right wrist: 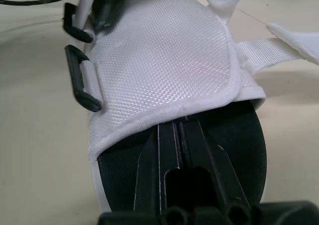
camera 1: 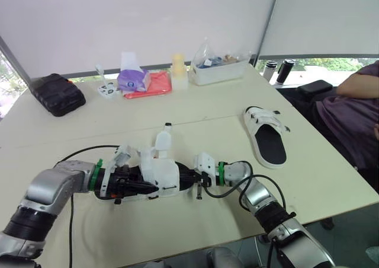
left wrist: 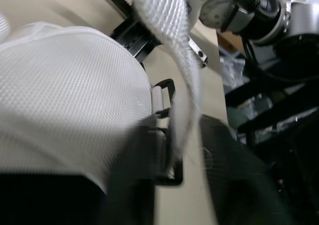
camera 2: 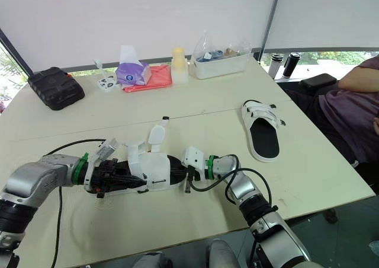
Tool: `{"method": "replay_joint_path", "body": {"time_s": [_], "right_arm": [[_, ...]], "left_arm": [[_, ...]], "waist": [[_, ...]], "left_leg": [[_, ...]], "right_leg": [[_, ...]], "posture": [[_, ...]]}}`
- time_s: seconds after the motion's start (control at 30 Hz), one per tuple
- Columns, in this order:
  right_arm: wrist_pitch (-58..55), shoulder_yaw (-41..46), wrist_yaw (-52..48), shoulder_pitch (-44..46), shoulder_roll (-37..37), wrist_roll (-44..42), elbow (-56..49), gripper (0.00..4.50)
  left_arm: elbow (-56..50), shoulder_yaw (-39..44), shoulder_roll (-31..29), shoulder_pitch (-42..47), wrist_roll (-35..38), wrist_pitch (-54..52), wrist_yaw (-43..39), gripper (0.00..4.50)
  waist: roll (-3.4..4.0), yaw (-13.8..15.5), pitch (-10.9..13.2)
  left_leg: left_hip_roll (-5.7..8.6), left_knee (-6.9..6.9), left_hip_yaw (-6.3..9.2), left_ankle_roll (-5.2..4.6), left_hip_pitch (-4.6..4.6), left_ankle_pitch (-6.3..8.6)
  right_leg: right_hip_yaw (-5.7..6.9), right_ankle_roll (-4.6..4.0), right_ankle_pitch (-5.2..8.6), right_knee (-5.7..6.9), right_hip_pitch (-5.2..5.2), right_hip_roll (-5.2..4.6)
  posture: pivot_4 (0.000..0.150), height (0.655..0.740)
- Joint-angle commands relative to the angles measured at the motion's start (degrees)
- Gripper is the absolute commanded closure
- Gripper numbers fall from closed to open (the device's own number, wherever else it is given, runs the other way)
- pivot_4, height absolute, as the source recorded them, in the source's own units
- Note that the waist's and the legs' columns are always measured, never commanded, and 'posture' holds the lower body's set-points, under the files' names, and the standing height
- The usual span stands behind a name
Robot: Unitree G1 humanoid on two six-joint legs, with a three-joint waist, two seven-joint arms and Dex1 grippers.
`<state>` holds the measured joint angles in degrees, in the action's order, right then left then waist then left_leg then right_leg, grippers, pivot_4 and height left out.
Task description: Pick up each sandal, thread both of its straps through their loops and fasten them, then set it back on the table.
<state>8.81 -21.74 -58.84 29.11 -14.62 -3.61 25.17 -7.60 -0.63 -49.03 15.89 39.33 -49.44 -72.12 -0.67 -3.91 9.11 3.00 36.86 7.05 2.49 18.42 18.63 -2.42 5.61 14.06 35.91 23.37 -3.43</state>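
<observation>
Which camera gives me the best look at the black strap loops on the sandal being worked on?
The right wrist view: both black loops stand clear along the edge of the sandal's white upper. The left wrist view shows them close but partly behind a loose strap. In the eye views they are too small to make out.

1. The near sandal's [camera 1: 161, 174] white upper hides the front ends of your right pincer [camera 1: 190, 178].
2. You see the person [camera 1: 352, 114] beside the desk [camera 1: 195, 111] cut off at the edge.
3. The clear tub's [camera 1: 220, 71] contents are too small to tell.
4. In your left wrist view, a dark shape [left wrist: 134, 180] is blurred.
</observation>
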Motion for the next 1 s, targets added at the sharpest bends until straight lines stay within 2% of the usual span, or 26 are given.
{"method": "replay_joint_path", "body": {"time_s": [0.03, 0.17, 0.3, 0.4, 0.47, 0.6, 0.77, 1.0], "right_arm": [[-2.58, -1.64, 1.75, -2.48, -1.39, 4.45, 6.41, 4.50], [-1.92, -1.78, 1.44, -2.18, -1.24, 4.58, 7.73, 4.50], [-1.48, -1.93, 1.26, -1.71, -0.85, 4.48, 8.69, 4.50], [-1.14, -2.10, 1.04, -1.53, -0.61, 4.45, 9.22, 4.50], [-0.96, -2.20, 0.88, -1.45, -0.50, 4.45, 9.53, 4.50], [-0.96, -2.31, 0.80, -1.48, -0.34, 4.45, 9.52, 4.50], [-1.34, -2.16, 0.77, -1.89, -0.55, 4.32, 8.75, 4.50], [-1.84, -1.79, 1.07, -2.79, -0.98, 4.25, 7.56, 4.50]], "left_arm": [[-5.19, 6.29, -1.14, -2.55, 2.90, -1.82, 3.60, 1.61], [-13.14, 16.62, 2.04, -10.50, 6.01, -3.06, 13.33, 1.61], [-20.58, 24.06, 0.38, -19.15, 14.79, -10.17, 14.77, 1.61], [-24.09, 26.26, 0.04, -25.32, 16.24, -10.89, 15.75, 1.61], [-25.34, 26.02, 0.78, -27.85, 15.75, -9.96, 17.31, 1.61], [-25.71, 18.07, 2.41, -28.54, 6.23, -1.73, 20.47, 1.61], [-22.17, 12.42, 5.07, -24.39, 1.67, 3.33, 22.61, 1.61], [-17.91, 7.75, 5.86, -21.19, -1.35, 6.56, 21.69, 1.61]], "waist": [[0.01, 0.09, 0.01], [0.08, -0.02, 0.04], [0.07, -0.06, 0.06], [0.17, 0.01, 0.12], [0.19, 0.01, 0.13], [0.16, 0.09, 0.11], [0.14, 0.09, 0.09], [0.18, 0.29, 0.07]], "left_leg": [[0.00, 0.00, 0.01, 0.00, 0.00, 0.00], [0.00, -0.04, 0.02, 0.00, -0.01, 0.00], [-0.03, -0.10, 0.04, 0.00, 0.00, 0.00], [-0.03, -0.10, 0.06, 0.00, -0.04, 0.00], [-0.03, -0.10, 0.06, 0.00, -0.08, 0.00], [-0.03, -0.10, 0.12, 0.01, -0.09, 0.00], [-0.03, -0.11, 0.13, 0.02, -0.07, 0.01], [-0.03, -0.14, 0.14, 0.02, -0.07, 0.01]], "right_leg": [[0.01, 0.00, 0.00, -0.01, -0.02, -0.01], [0.00, 0.00, 0.01, -0.06, -0.02, -0.03], [0.02, 0.00, 0.01, -0.13, -0.03, -0.02], [0.03, -0.03, 0.02, -0.15, -0.08, -0.02], [0.03, -0.18, 0.12, -0.18, -0.14, -0.02], [0.07, -0.19, 0.13, -0.22, -0.16, -0.02], [0.08, -0.20, 0.12, -0.25, -0.17, -0.01], [0.10, -0.20, 0.10, -0.31, -0.20, 0.00]], "posture": [[0.150, 0.7400], [0.150, 0.7400], [0.150, 0.7400], [0.150, 0.7400], [0.150, 0.7400], [0.150, 0.7400], [0.150, 0.7400], [0.150, 0.7400]]}}
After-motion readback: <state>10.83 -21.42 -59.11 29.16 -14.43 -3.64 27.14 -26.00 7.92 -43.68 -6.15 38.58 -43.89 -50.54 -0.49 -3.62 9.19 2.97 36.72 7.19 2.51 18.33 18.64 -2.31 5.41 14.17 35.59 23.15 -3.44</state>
